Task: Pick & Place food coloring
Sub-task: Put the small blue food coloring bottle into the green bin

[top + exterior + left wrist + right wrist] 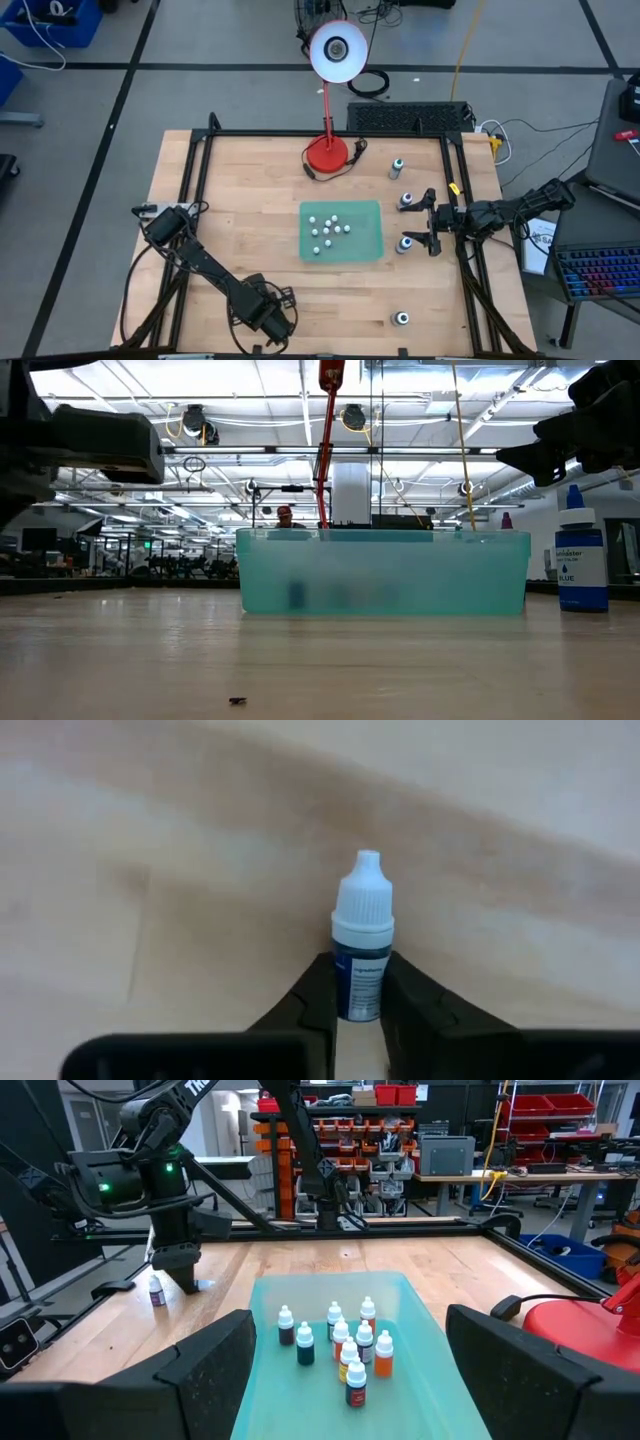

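Observation:
My left gripper (278, 318) is near the table's near edge, left of centre. It is shut on a small food coloring bottle (362, 935) with a white cap and a dark label. My right gripper (428, 222) hangs open just right of the green tray (368, 215). That tray holds several white-capped bottles (340, 1340), standing upright. Two dark-capped bottles (406, 202) (405, 243) stand on the table close to the right gripper's fingertips. The right wrist view shows its fingers spread wide (348, 1320) on either side of the tray. My left gripper pinches the bottle between its two fingers (310, 1005), on the labelled lower body (360, 988). The white cap (363, 895) points away from the fingertips. The bottle lies across the fingers. I cannot tell whether it rests on the table.
A red-based desk lamp (327, 152) stands at the far edge, its cord beside it. One bottle (397, 167) stands near the far right corner. A blue-labelled bottle (580, 555) stands near the near right corner (401, 319). A black frame (460, 170) runs around the wooden table.

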You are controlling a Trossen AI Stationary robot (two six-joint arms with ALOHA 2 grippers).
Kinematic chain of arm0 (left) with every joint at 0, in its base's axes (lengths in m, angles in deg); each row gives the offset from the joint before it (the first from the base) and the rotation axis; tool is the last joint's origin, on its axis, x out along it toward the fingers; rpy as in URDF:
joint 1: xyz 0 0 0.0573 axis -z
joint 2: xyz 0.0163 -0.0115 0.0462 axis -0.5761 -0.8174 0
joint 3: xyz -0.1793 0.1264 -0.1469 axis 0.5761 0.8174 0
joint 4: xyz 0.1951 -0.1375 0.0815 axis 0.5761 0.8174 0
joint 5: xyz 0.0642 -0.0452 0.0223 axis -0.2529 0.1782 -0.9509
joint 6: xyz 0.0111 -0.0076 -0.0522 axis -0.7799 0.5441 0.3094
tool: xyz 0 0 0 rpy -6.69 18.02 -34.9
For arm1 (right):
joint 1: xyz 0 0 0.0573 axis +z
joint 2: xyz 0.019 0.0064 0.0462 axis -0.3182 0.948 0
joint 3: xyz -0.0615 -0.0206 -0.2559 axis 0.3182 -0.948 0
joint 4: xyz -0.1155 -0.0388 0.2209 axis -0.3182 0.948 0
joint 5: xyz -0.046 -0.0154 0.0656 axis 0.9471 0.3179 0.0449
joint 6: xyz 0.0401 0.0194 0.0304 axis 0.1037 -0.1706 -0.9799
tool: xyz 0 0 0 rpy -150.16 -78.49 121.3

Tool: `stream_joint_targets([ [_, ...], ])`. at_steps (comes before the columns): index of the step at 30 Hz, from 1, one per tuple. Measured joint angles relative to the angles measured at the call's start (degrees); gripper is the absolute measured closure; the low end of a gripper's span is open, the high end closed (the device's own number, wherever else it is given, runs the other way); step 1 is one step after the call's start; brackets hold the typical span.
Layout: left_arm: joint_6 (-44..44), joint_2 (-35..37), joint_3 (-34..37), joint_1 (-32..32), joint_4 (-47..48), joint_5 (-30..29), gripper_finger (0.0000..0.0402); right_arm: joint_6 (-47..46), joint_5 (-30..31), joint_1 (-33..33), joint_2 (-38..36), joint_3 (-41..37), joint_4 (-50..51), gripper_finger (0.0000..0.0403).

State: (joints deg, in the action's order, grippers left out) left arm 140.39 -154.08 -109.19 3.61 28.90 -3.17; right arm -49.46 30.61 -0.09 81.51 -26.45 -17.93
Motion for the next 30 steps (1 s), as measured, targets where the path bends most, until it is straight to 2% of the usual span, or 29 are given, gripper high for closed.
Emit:
stream_joint_targets([
  [3, -2.62, -0.04, 0.07, 0.01, 2.08, -4.17, 0.0349, 0.01, 0.01, 0.01, 0.0, 0.01, -0.01, 0.009],
  [10, -5.91, 1.48, -0.62, -0.02, 11.16, -7.87, 0.035, 0.0, 0.01, 0.01, 0.01, 0.02, 0.0, 0.0089],
  [16, -12.83, 2.14, -3.14, -0.62, 17.09, -13.91, 0.0351, 0.0, 0.01, 0.02, 0.04, 0.01, -0.05, 0.0089],
  [19, -21.19, 1.99, -3.45, -1.04, 18.0, -16.67, 0.0351, 0.0, 0.01, 0.0, 0.04, 0.0, -0.05, 0.009],
  [24, -42.63, 2.08, -3.63, -1.11, 15.96, -30.0, 0.0351, 0.0, 0.01, 0.02, 0.02, 0.01, -0.07, 0.0089],
  [26, -50.42, 2.12, -3.67, -1.44, 15.32, -33.64, 0.0351, 0.0, -0.01, 0.02, 0.02, 0.02, -0.04, 0.0089],
  [30, -64.68, 3.0, -3.75, -2.24, 15.28, -35.56, 0.0351, 0.0, 0.0, 0.01, 0.02, 0.0, -0.02, 0.0089],
])
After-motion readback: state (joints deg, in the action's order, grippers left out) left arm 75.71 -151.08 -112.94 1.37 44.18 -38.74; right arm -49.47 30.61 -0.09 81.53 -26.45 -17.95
